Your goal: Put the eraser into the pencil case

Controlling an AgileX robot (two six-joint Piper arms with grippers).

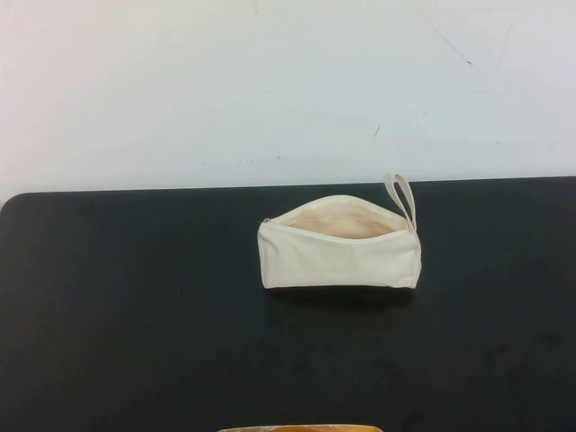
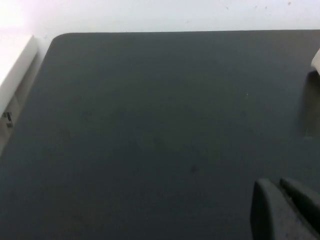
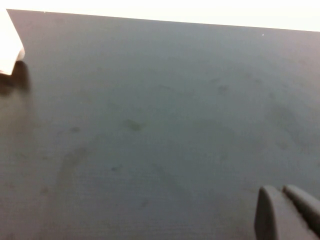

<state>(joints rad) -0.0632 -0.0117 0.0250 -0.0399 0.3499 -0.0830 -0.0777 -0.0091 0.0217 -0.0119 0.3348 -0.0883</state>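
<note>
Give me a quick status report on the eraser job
Left end effector and right end effector both low over bare table, fingers together, holding nothing. Pencil case upright mid-table, zip open. Eraser not visible in any view. Nothing obstructing.

The case [image 1: 340, 255] is matt cream cloth with a slightly darker lining, standing on a matt, smudged black worktop [image 1: 135, 315].

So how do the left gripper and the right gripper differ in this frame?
The left gripper hangs over the table's left part, the right gripper over its right part. The pencil case lies to the left gripper's right and the right gripper's left. Both have jaws together, empty, clear of the open case.
</note>
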